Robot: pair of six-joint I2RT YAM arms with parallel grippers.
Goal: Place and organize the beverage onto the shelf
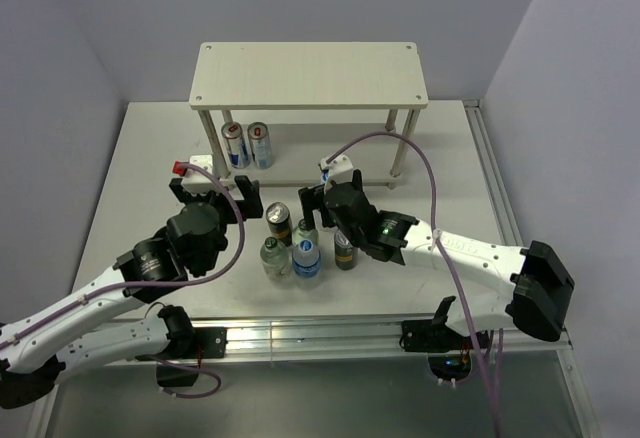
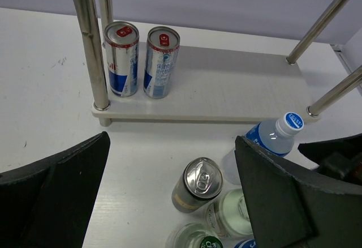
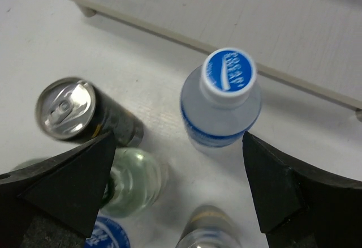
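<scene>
pick step, we reckon: right hand [image 3: 178, 141] open and lined up on the blue-cap bottle [image 3: 222, 98] on the surface just off the shelf [image 1: 308, 73], left hand [image 2: 172, 146] open too, next we'd drop, close, lift it beside the two cans [image 2: 141, 61].

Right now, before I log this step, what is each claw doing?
Left claw: open, holding nothing.
Right claw: open, holding nothing; the blue-capped bottle stands just ahead of it, not gripped.
</scene>
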